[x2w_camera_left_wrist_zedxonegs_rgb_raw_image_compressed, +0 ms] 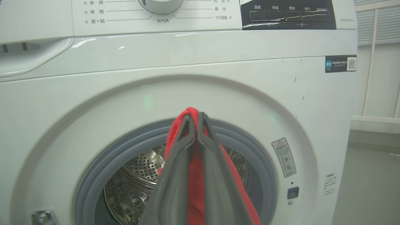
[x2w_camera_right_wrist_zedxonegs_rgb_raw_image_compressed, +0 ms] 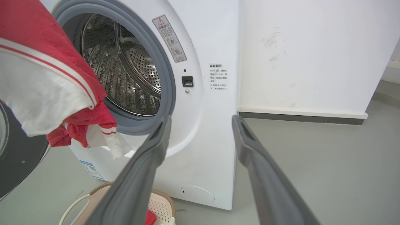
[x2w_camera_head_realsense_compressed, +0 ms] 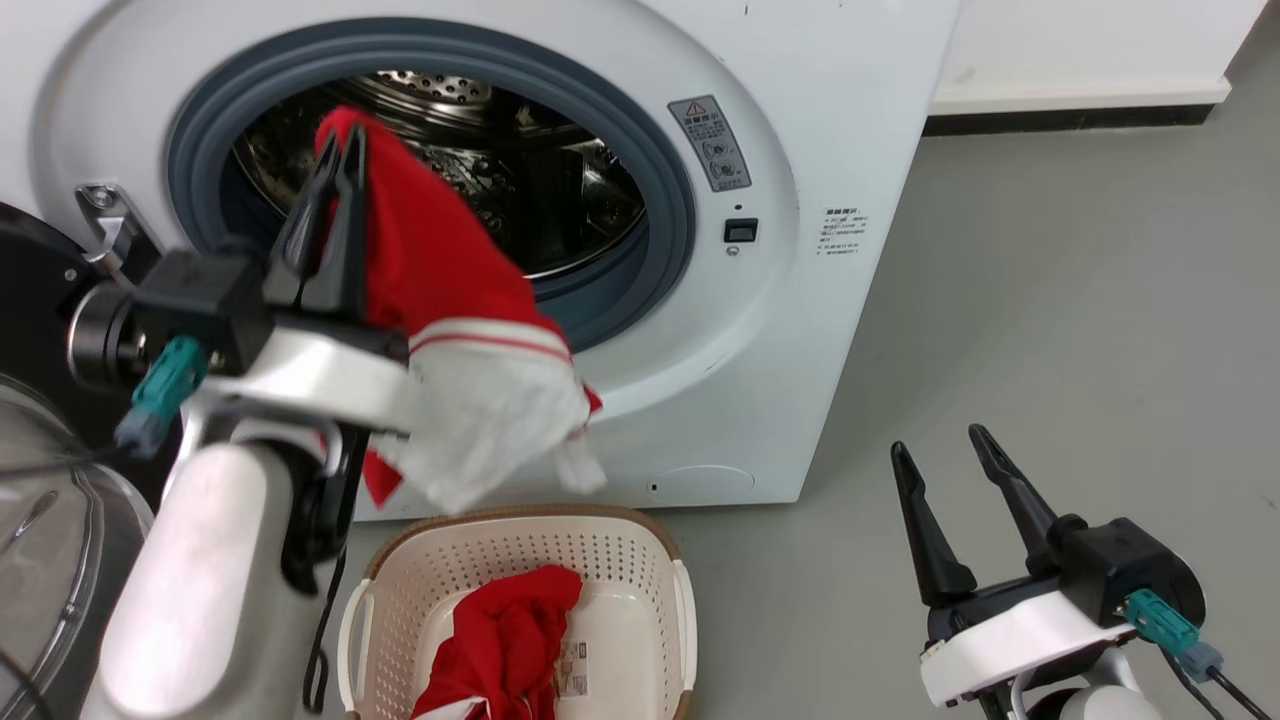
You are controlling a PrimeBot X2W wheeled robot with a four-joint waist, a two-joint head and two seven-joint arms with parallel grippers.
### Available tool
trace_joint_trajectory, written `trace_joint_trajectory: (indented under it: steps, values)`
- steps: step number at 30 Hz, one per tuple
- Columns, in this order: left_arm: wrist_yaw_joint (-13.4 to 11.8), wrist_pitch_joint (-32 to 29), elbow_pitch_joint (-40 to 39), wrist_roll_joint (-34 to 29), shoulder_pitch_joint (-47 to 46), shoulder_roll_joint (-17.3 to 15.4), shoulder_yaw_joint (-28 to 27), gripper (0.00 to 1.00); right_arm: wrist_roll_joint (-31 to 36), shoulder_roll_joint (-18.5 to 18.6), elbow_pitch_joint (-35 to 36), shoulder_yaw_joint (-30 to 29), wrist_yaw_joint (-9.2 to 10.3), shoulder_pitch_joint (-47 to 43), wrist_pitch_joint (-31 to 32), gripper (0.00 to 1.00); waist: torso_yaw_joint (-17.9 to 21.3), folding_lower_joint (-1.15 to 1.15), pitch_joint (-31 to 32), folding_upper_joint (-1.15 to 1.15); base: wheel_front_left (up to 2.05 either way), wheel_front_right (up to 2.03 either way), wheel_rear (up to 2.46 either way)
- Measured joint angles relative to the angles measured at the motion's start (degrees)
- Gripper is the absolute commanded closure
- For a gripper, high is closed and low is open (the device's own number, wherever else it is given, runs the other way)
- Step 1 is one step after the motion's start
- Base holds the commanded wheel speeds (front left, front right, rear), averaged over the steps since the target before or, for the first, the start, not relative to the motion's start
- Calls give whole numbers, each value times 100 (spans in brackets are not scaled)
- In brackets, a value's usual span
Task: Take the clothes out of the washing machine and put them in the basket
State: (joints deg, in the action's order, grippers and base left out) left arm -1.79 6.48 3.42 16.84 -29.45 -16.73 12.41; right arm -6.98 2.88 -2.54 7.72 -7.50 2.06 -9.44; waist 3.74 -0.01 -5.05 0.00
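Note:
My left gripper [x2w_camera_head_realsense_compressed: 343, 140] is shut on a red garment with white trim [x2w_camera_head_realsense_compressed: 450, 300], held up in front of the porthole of the white washing machine [x2w_camera_head_realsense_compressed: 820, 120]. The cloth hangs down from the fingertips, its white end dangling just above the basket [x2w_camera_head_realsense_compressed: 645, 540]. Another red garment [x2w_camera_head_realsense_compressed: 505, 640] lies inside the cream basket on the floor below. In the left wrist view the fingers pinch red fabric [x2w_camera_left_wrist_zedxonegs_rgb_raw_image_compressed: 197, 175] before the drum. My right gripper [x2w_camera_head_realsense_compressed: 935, 445] is open and empty at the lower right; its wrist view shows the hanging garment [x2w_camera_right_wrist_zedxonegs_rgb_raw_image_compressed: 47, 78] and the basket rim [x2w_camera_right_wrist_zedxonegs_rgb_raw_image_compressed: 162, 195].
The machine's glass door [x2w_camera_head_realsense_compressed: 40, 520] stands swung open at the far left, beside my left forearm. Grey floor [x2w_camera_head_realsense_compressed: 1050, 330] stretches to the right of the machine, up to a white wall with a dark skirting strip [x2w_camera_head_realsense_compressed: 1070, 118].

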Motion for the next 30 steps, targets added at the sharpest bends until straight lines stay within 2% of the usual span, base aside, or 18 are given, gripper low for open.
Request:
trace_joint_trajectory:
  steps: [6,10,12,19,26,30]
  values:
    - [-386,-287,-810,64,1112,-70,-119,100,22,0,58,5,0,2,18,0,-23,0,-172,0,0,0,0]
    - [-578,-253,-684,281,1834,132,-159,100,55,0,93,-4,0,16,41,0,-52,0,-357,0,0,0,0]
    - [-580,-153,-449,368,2073,219,-143,100,97,0,118,-14,0,58,42,0,-72,1,-478,0,0,0,0]
    - [-316,389,1095,678,2156,579,-42,100,183,0,199,58,0,349,43,0,-171,1,-988,0,0,0,0]
    - [-73,695,2592,702,1294,921,98,100,243,0,291,131,0,678,42,0,-210,2,-1684,0,0,0,0]
    - [60,779,3415,619,663,992,177,100,244,0,359,168,-1,925,-3,0,-174,2,-2190,0,0,0,0]
